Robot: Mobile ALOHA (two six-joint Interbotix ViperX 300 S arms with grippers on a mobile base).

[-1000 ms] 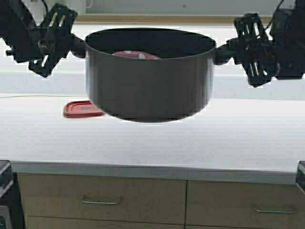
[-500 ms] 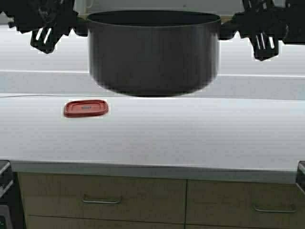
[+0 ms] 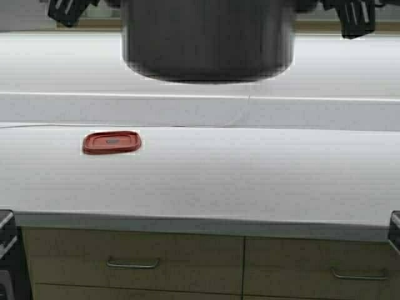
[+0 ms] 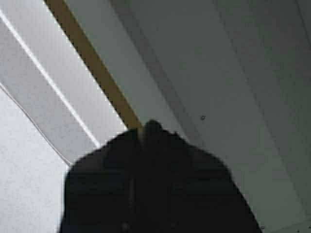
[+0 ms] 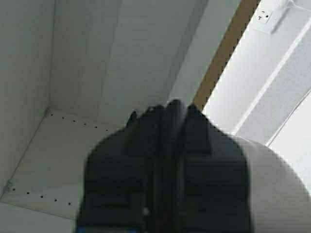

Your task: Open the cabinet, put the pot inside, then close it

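The large grey pot (image 3: 206, 44) hangs high above the counter, its rim cut off by the top of the high view. My left gripper (image 3: 69, 9) and right gripper (image 3: 353, 12) hold it from either side, only their lower tips showing there. In the wrist views the left gripper (image 4: 150, 128) and right gripper (image 5: 167, 109) are dark shapes closed on the pot's side handles. Behind them the cabinet stands open: its pale inner walls (image 4: 233, 73) (image 5: 97, 58) and beige wood-grain bottom edge (image 4: 97, 73) show. The doors are out of view.
A red plastic lid (image 3: 112, 142) lies on the white countertop (image 3: 250, 181), below and left of the pot. Base units with silver drawer handles (image 3: 131, 264) run under the counter's front edge. A white wall outlet (image 5: 266, 14) shows in the right wrist view.
Both grippers have lifted the pot straight up, from just above the counter to the top of the high view. The red lid, once partly hidden behind the pot, now shows fully.
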